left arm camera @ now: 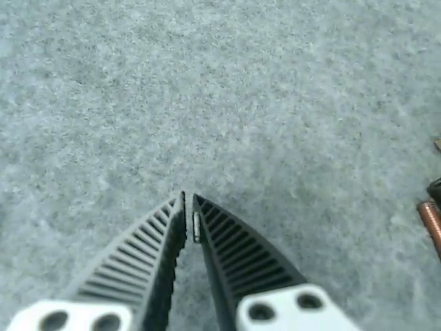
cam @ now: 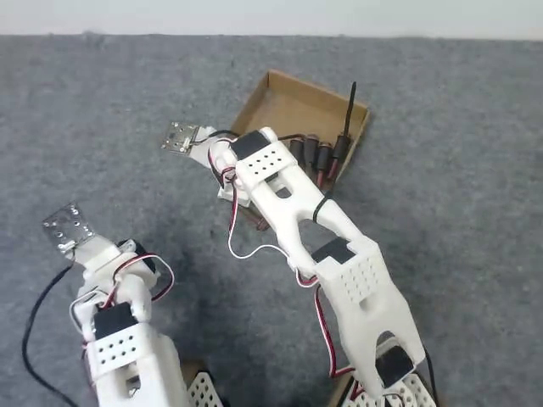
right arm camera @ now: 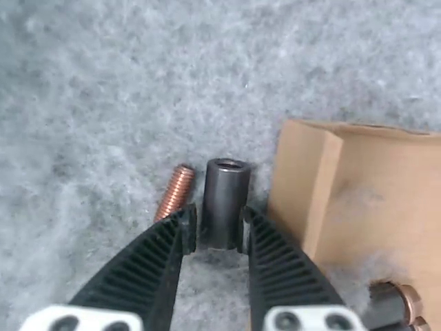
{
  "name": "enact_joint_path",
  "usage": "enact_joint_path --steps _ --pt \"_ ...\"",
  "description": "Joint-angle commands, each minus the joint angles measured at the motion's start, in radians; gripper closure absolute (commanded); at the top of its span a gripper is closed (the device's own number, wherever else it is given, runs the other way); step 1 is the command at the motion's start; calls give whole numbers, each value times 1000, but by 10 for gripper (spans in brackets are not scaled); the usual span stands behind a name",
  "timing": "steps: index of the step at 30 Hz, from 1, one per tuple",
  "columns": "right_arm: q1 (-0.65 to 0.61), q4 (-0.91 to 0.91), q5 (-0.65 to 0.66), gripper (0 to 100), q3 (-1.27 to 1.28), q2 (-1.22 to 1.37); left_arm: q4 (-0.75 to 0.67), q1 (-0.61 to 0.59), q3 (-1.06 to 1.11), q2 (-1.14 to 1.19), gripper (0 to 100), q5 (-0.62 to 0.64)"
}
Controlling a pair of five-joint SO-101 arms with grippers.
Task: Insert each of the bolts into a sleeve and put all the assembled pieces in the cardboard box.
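My right gripper (right arm camera: 217, 224) is partly open around a dark steel sleeve (right arm camera: 224, 203), which stands on the grey carpet just outside the cardboard box (right arm camera: 303, 186). A copper bolt (right arm camera: 173, 193) lies on the carpet beside the sleeve, touching or nearly touching it. In the high view the right arm (cam: 280, 186) stretches to the near left corner of the box (cam: 280, 93), which holds several assembled pieces (cam: 318, 157). My left gripper (left arm camera: 189, 201) is shut with nothing in it, over bare carpet. A copper bolt (left arm camera: 431, 224) shows at the edge of the left wrist view.
The left arm (cam: 110, 271) sits at the front left of the carpet, well apart from the box. One assembled piece (right arm camera: 393, 300) lies inside the box close to my right gripper. Open carpet lies to the left and right of the box.
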Motion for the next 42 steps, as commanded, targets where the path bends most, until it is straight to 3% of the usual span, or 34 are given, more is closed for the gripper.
enact_joint_path --steps 1,16,20,26,33,42 --pt "28 -15 15 918 -48 2 -25 6 -28 -17 988 -8" --pt "2 -27 17 924 -48 82 -25 6 -28 -17 988 -8" --pt "4 -25 15 997 -48 84 -25 6 -28 -17 988 -8" --pt "19 68 3 991 -49 8 -26 6 -28 -17 988 -8" --pt "65 236 -199 991 -44 -154 -28 6 -28 -17 988 -8" --pt "122 438 -365 991 -41 -220 -28 6 -30 -17 988 -9"
